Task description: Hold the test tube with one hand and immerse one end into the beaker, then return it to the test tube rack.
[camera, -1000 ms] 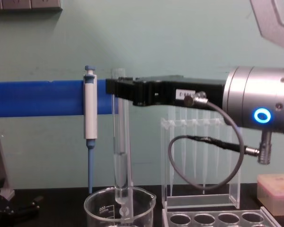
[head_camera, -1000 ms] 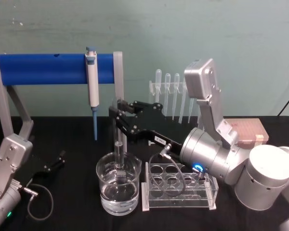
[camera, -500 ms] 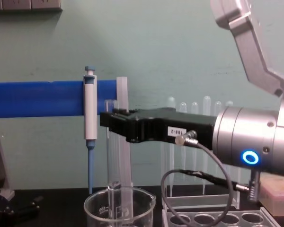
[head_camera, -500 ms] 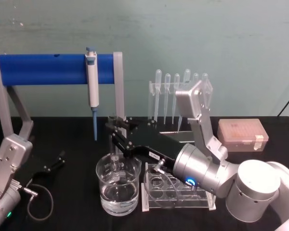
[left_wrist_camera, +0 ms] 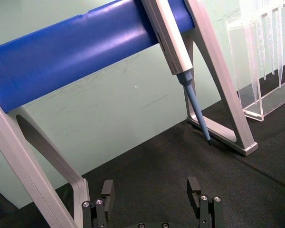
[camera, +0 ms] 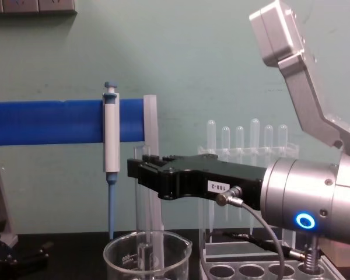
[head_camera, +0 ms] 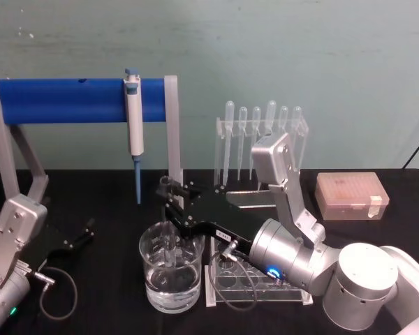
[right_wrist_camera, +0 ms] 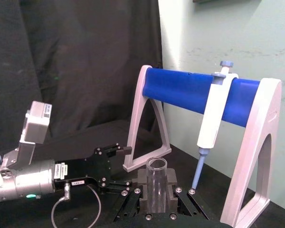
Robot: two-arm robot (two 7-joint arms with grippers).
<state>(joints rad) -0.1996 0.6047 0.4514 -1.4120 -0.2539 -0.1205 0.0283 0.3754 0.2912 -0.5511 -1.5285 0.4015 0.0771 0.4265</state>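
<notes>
The clear glass test tube (head_camera: 169, 246) stands upright with its round lower end down inside the beaker (head_camera: 190, 279), a wide glass vessel holding water near the table's front. My right gripper (head_camera: 169, 199) reaches in from the right, just above the beaker's rim, and is shut on the tube's upper part. In the chest view the right gripper (camera: 139, 171) sits over the beaker (camera: 122, 260), with the test tube (camera: 142, 213) running down into it. The right wrist view looks onto the test tube's open rim (right_wrist_camera: 156, 166) between the black fingers. My left gripper (head_camera: 79, 236) rests open at the left.
A blue bar stand (head_camera: 63, 100) carries a white-and-blue pipettor (head_camera: 133, 125) behind the beaker. Thin bulb-topped pipettes (head_camera: 257, 132) hang in a clear holder behind. A clear rack with round holes (head_camera: 227, 279) sits right of the beaker. A pink tip box (head_camera: 350, 196) is far right.
My right gripper has come down with the test tube, sinking the tube's lower end deeper into the beaker. The left arm has not moved.
</notes>
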